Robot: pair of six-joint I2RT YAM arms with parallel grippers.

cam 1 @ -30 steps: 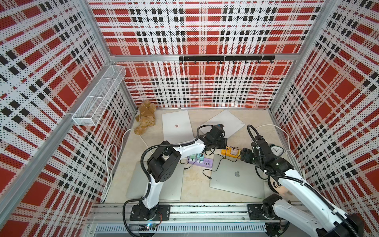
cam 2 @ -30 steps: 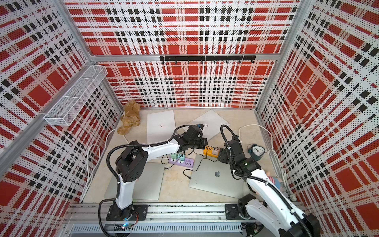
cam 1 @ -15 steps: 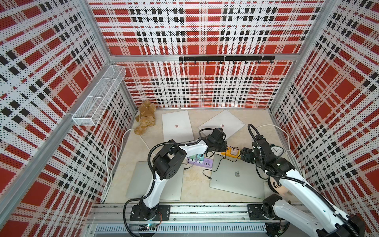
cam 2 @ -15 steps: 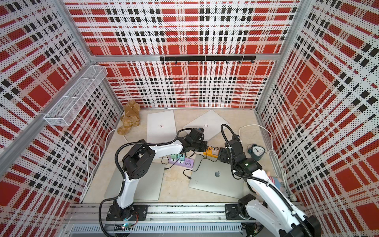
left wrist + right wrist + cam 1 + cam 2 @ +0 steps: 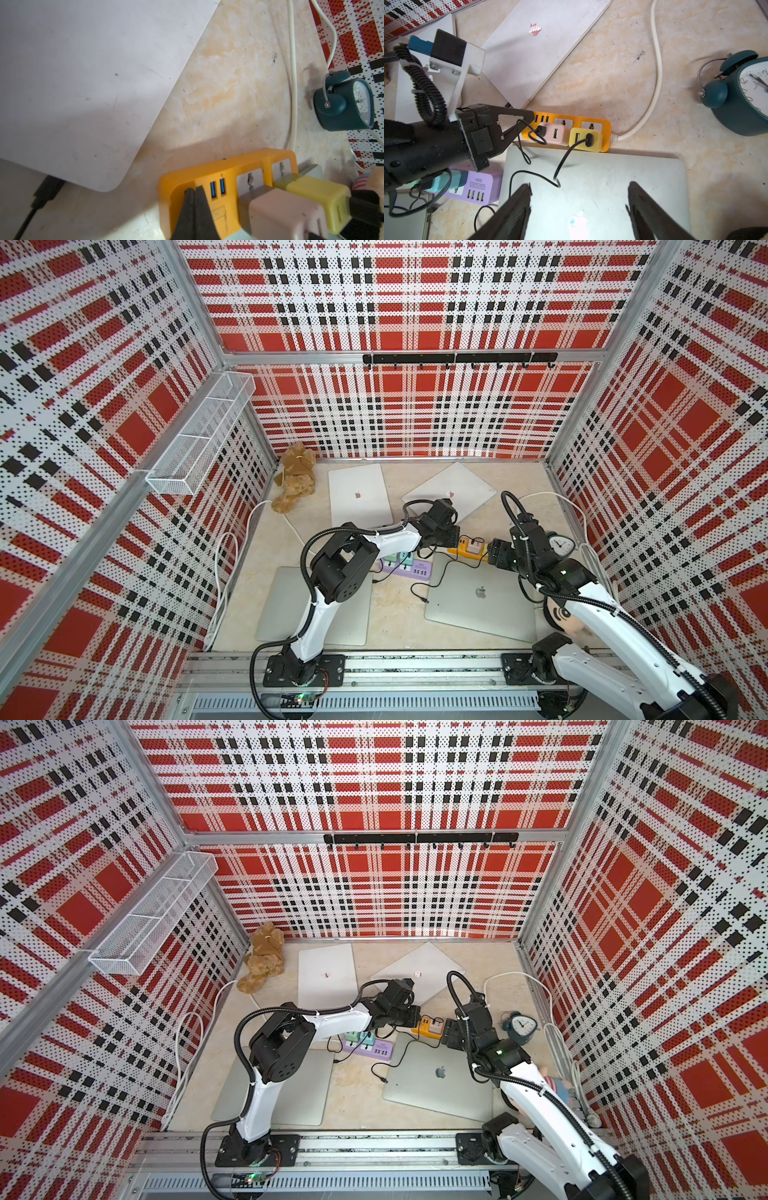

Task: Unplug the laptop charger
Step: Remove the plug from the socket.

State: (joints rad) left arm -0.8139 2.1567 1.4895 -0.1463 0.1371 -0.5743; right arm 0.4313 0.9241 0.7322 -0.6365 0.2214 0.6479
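We find two chargers plugged into the orange power strip (image 5: 605,124), which lies right of centre on the tabletop (image 5: 612,72). The pink charger (image 5: 553,133) sits toward the strip's left end and the yellow charger (image 5: 584,138) just right of it. We cannot tell which of them feeds a laptop.

The left gripper (image 5: 194,192) has its jaws pressed together, pinching nothing, with its tips down on the strip's left end beside the blue USB ports. The right gripper (image 5: 579,186) hangs with jaws spread wide, holding nothing, above the silver laptop (image 5: 643,176) on the near side of the chargers.

It is crowded here. The silver laptop's far edge lies just beside the strip, and the yellow charger's black cable (image 5: 560,165) loops over its lid. A white laptop (image 5: 542,52) lies aslant on the far side, its corner near the strip's left end. A purple power strip (image 5: 481,187) sits to the near left, under the left arm.

The white cord (image 5: 658,72) leaves the orange strip's right end and curves away. A teal alarm clock (image 5: 737,108) stands further right, apart from the strip. We see most bare room between the white laptop and that cord.

In a top view, a second white laptop (image 5: 359,495) and a plush bear (image 5: 296,483) lie far left. Another silver laptop (image 5: 278,605) lies near left. Plaid walls (image 5: 415,418) close the left, far and right sides.
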